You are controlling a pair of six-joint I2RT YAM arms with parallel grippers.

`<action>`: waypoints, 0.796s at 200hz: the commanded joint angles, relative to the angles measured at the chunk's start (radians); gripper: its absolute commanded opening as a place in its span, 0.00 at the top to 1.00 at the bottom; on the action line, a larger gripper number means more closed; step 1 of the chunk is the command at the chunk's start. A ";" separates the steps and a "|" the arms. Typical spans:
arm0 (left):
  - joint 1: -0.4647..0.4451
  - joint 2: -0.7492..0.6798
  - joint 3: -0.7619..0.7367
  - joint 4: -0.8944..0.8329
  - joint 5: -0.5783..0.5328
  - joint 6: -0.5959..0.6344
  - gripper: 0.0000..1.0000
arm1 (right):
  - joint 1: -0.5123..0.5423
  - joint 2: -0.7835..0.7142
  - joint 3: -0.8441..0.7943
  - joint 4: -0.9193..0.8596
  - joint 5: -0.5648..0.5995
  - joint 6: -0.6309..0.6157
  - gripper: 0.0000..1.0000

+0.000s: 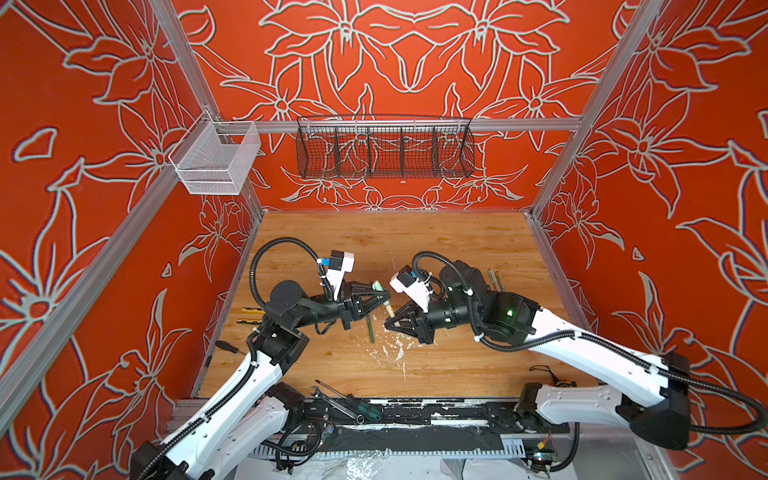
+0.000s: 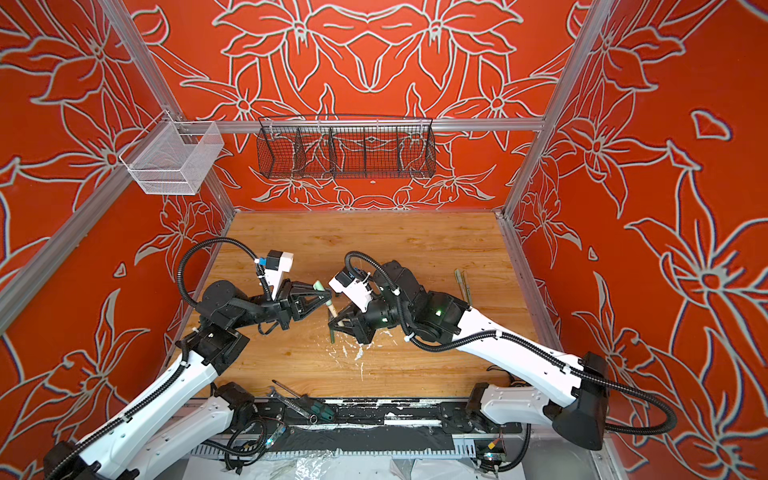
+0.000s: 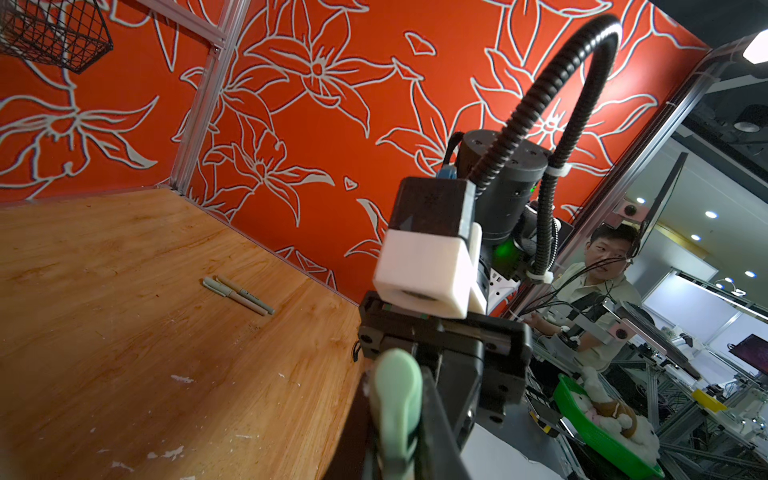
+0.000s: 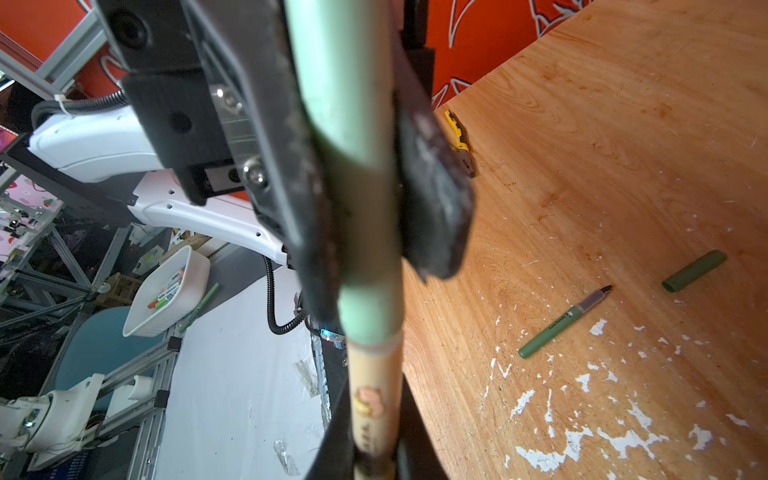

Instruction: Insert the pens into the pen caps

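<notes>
Left gripper (image 1: 386, 295): clamped on the pale green cap (image 1: 377, 286), above the table's (image 1: 415, 237) middle.
Right gripper (image 1: 391, 324): clamped on the beige pen (image 1: 390, 311), whose end sits inside that cap.
Green pen (image 4: 565, 322): uncapped, flat on the table; dark green cap (image 4: 694, 272) near it, not touching.
Two capped pens (image 1: 495, 280): side by side near the table's right edge.
Black wire basket (image 1: 384, 151): on the back rail, with the wall pattern showing through its compartments.
White mesh basket (image 1: 216, 162): on the left rail.

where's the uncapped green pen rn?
Green pen lies flat at table centre in both top views, beside the white paint flecks; the loose dark green cap sits just past its tip.
</notes>
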 commanded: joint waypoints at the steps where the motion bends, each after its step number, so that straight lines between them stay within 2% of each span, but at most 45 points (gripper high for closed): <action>1: -0.054 0.041 -0.051 -0.157 0.163 0.084 1.00 | -0.032 -0.022 0.168 0.322 -0.011 -0.008 1.00; 85: -0.077 0.106 -0.039 -0.145 0.191 0.068 1.00 | -0.042 0.033 0.257 0.387 -0.083 -0.027 1.00; 127: -0.088 0.111 -0.036 -0.212 0.163 0.096 1.00 | -0.041 0.051 0.328 0.331 -0.097 -0.094 1.00; 159: -0.088 0.113 -0.026 -0.230 0.137 0.109 1.00 | -0.048 0.041 0.305 0.315 -0.082 -0.099 1.00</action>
